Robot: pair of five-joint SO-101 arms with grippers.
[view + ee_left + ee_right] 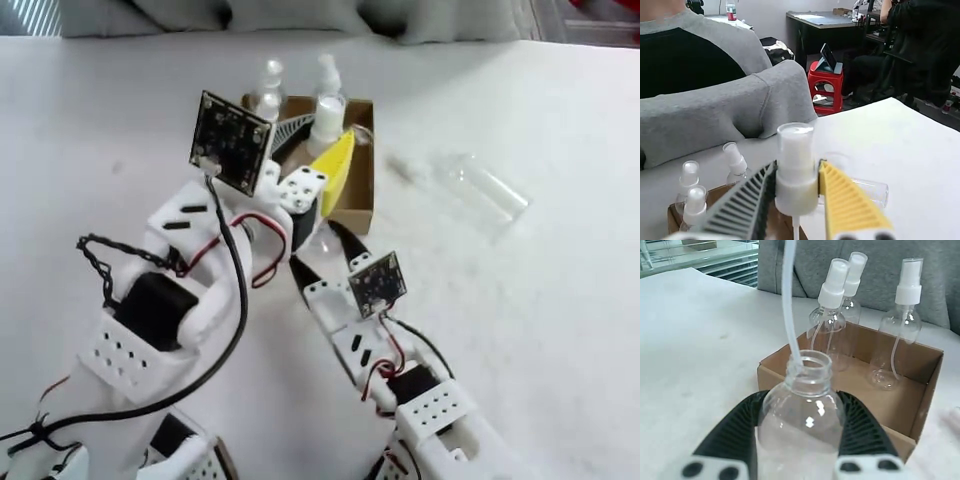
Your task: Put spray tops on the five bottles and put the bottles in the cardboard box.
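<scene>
My left gripper (796, 169) is shut on a white spray top (795, 150), held between its grey and yellow fingers (845, 205). The top's thin tube (789, 305) hangs down into the open neck of a clear bottle (800, 425). My right gripper (801, 400) is shut on that bottle and holds it upright in front of the cardboard box (920, 390). In the high view the left gripper (315, 175) is over the box's near edge, with the right gripper (305, 255) just below it. Three capped bottles (827, 315) (850, 295) (902, 335) stand in the box (360, 190).
A clear bottle without a top (480, 190) lies on its side on the white table, right of the box; the left wrist view has it (872, 190) behind the yellow finger. The table edge is just beyond the box.
</scene>
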